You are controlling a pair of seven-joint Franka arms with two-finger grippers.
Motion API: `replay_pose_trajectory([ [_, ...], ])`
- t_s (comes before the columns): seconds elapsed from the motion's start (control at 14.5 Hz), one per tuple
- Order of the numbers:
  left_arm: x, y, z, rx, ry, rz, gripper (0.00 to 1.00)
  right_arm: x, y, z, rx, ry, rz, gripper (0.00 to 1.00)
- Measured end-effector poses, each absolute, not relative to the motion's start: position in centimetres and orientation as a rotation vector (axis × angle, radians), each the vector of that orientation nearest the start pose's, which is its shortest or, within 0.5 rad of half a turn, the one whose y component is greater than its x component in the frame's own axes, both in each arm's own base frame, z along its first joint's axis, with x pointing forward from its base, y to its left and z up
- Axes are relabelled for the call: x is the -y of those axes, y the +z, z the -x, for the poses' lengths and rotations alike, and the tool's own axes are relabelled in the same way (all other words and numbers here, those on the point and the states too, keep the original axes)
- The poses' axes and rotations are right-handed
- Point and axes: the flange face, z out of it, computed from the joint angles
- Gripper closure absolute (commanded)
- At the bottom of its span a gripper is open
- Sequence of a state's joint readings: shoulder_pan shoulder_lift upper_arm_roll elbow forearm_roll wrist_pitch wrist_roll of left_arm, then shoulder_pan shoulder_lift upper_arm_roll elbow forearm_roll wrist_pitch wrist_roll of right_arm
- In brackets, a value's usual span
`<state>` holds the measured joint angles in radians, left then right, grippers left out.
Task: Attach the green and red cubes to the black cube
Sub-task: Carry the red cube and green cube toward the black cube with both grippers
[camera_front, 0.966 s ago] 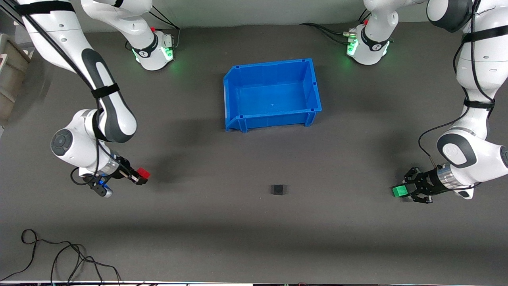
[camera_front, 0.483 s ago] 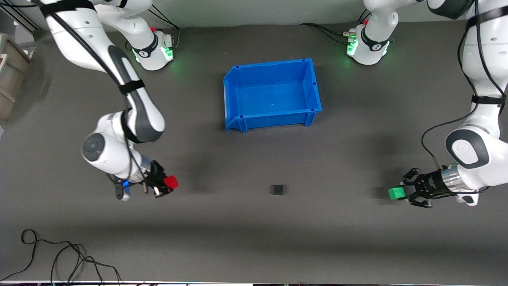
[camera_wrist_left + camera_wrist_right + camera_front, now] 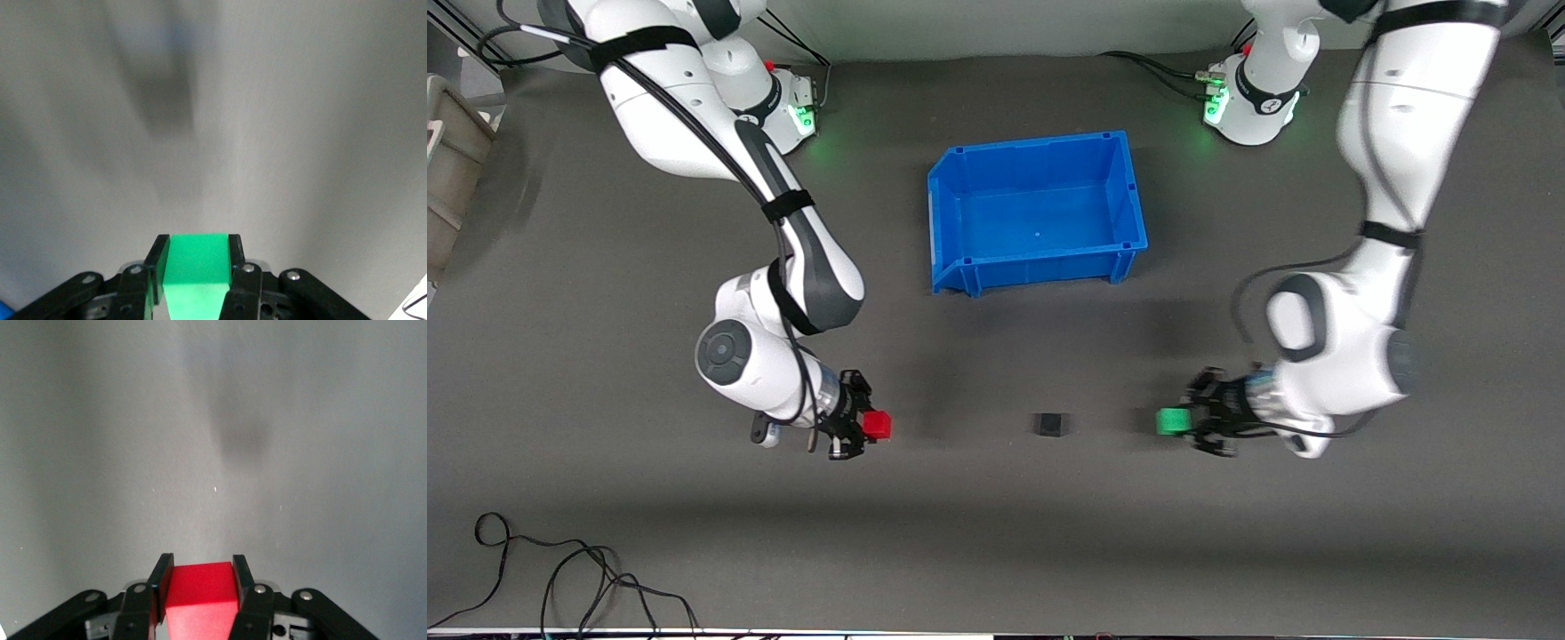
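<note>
The black cube (image 3: 1051, 424) sits on the grey mat, nearer to the front camera than the blue bin. My left gripper (image 3: 1181, 420) is shut on the green cube (image 3: 1169, 420), held well above the mat toward the left arm's end, beside the black cube. The green cube also shows between the fingers in the left wrist view (image 3: 197, 260). My right gripper (image 3: 864, 427) is shut on the red cube (image 3: 877, 426), held above the mat toward the right arm's end. The red cube fills the fingers in the right wrist view (image 3: 201, 588). The black cube shows in neither wrist view.
The blue bin (image 3: 951, 213), open and with nothing in it, stands mid-table, farther from the front camera than the cubes. Loose black cables (image 3: 560, 578) lie near the front edge at the right arm's end. A grey box (image 3: 449, 169) sits at that end's edge.
Both arms have swung in toward the black cube, carrying their cubes. The left gripper with the green cube moved the most. The black cube has not moved.
</note>
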<state>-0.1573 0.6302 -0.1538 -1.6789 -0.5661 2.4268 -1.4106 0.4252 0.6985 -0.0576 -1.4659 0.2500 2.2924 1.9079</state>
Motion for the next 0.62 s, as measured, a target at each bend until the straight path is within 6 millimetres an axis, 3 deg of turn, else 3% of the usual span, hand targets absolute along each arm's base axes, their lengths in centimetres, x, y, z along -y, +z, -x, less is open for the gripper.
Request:
replay_pose_trajectory([
  [0.21,25.3,23.1,-64.6,2.393,0.514,2.523,0.97,-31.6,26.8,-66.3,-2.301,0.170,1.887,1.00],
  [0.41,27.2,21.2,-64.3,2.295,0.455,2.584,0.97,-35.2,25.6,-65.3,-2.366,0.187,1.820,1.00],
  [0.62,28.2,19.9,-65.4,2.254,0.423,2.625,0.97,-38.4,24.4,-65.3,-2.425,0.197,1.728,1.00],
])
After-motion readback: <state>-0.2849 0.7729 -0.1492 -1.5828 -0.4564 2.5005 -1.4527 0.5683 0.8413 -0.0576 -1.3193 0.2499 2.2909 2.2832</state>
